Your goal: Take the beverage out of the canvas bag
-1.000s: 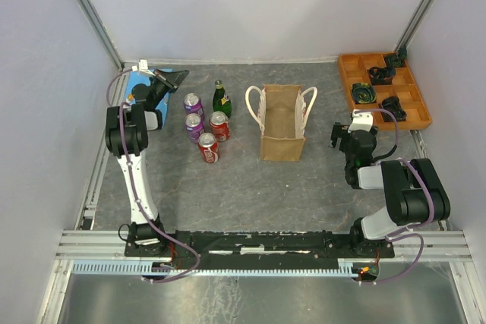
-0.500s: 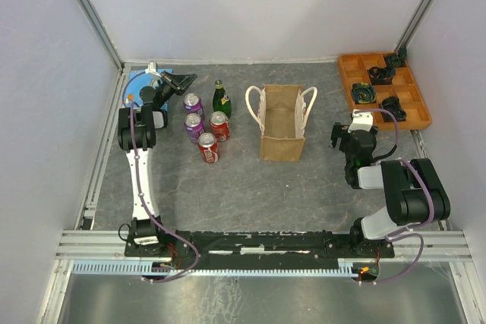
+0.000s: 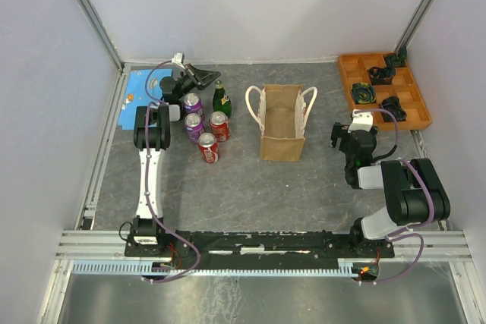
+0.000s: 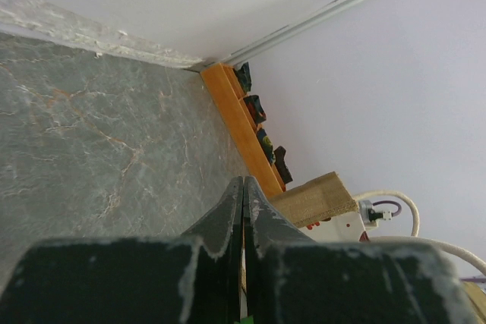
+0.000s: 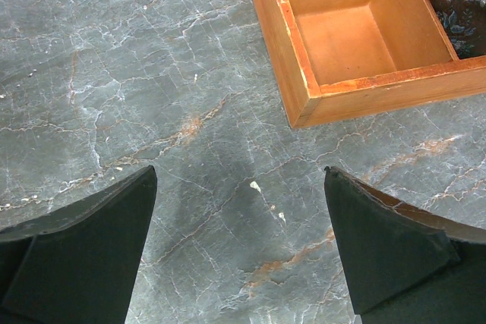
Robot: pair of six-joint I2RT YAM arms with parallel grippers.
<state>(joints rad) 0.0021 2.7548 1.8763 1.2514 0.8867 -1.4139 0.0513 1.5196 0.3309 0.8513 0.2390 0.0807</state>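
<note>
The canvas bag (image 3: 282, 124) stands upright in the middle of the table, its white rope handles hanging to either side. I see no beverage inside its open top. Two purple cans (image 3: 194, 104), two red cans (image 3: 219, 124) and a green bottle (image 3: 221, 98) stand left of the bag. My left gripper (image 3: 206, 76) is shut and empty, raised just behind the cans and left of the bottle. In the left wrist view its fingertips (image 4: 243, 187) are pressed together, with the bag's edge (image 4: 315, 199) beyond. My right gripper (image 3: 343, 136) is open and empty, right of the bag; its fingers (image 5: 99, 225) stand wide over bare table.
An orange compartment tray (image 3: 383, 90) with dark parts sits at the far right corner; its near corner (image 5: 304, 104) shows in the right wrist view. A blue sheet (image 3: 135, 90) lies at the far left. Walls enclose the table on three sides.
My left arm has swung right, from over the blue sheet at the far left corner to just behind the cans near the green bottle. The right arm, bag and cans have not moved.
</note>
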